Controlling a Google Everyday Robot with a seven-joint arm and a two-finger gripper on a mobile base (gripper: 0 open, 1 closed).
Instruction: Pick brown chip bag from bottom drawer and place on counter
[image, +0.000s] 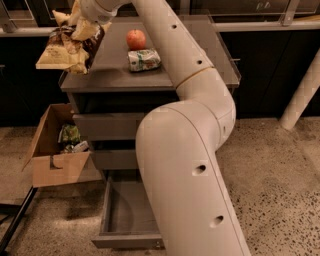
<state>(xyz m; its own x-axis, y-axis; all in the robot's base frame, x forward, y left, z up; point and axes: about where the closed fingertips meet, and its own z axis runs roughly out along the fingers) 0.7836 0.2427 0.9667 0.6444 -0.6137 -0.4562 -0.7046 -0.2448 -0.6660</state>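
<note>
My gripper (82, 27) is at the upper left, over the counter's left edge, opening at the brown chip bag (67, 47). The bag is wrinkly, dark brown with tan-yellow ends, and hangs from the gripper partly over the counter (175, 70) and partly past its left edge. The bottom drawer (125, 220) stands pulled open below, and the part of its inside that shows is bare. My white arm crosses the middle of the view and hides the drawer's right side.
A red apple (135, 39) and a green-and-white packet (144, 59) lie on the counter near its middle. A cardboard box (55, 150) with packets in it stands on the floor left of the cabinet. A white pole (302, 95) leans at right.
</note>
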